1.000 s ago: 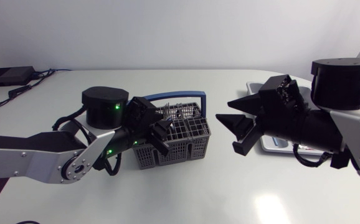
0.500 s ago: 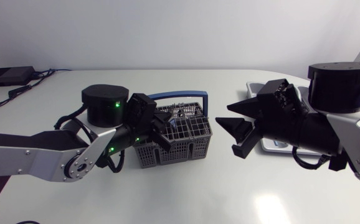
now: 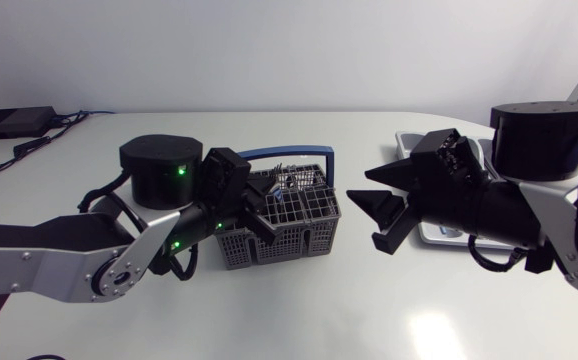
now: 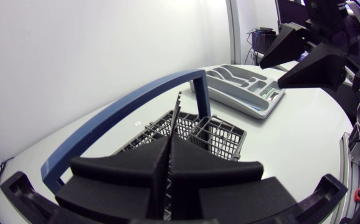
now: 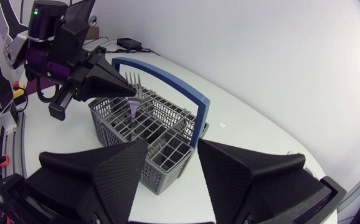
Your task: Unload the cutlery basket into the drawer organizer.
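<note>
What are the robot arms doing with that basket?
They are unloading cutlery. The left gripper is shut on a fork that stands tines-up in the grey cutlery basket, right under its blue handle. The right gripper hangs open above the table, between the basket and the drawer organizer, holding nothing. The fork has not yet reached the organizer.

Lab setting: my left arm (image 3: 59,255) and right arm (image 3: 539,140) flank a white table (image 3: 299,310) carrying a black electronics box (image 3: 11,122)
</note>
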### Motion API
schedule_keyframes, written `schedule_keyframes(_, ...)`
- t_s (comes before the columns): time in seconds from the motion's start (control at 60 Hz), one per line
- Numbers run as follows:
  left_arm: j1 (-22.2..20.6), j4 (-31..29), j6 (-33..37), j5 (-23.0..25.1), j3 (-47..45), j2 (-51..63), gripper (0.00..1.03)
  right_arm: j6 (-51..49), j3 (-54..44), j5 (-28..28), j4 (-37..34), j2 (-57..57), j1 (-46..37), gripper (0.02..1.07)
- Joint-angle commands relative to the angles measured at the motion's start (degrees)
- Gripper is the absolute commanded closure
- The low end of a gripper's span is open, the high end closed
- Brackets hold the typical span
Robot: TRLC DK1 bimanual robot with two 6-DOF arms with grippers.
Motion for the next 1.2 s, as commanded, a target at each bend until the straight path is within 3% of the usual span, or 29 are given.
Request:
schedule_keyframes(0.0,-1.38,1.73,1.67,-0.90,-1.27,-1.90,0.97,-1.42,-0.73,-0.99,0.61,1.18,-1.00,0.47)
schedule_keyframes(0.333,-5.43,2.44,5.71,-7.49,-2.32,-5.68,0.97,-1.95,-1.08,-1.61,1.32,0.83,-1.97,0.47)
schedule_keyframes(0.6,-8.41,8.85,6.15,-16.11,-7.15,-9.29,0.97,-1.51,-0.29,-0.55,1.49,1.53,-1.97,0.47)
schedule_keyframes(1.183,-11.93,20.10,9.40,-22.43,-10.93,-6.82,0.97,-1.95,1.91,1.73,5.27,11.29,2.78,0.47)
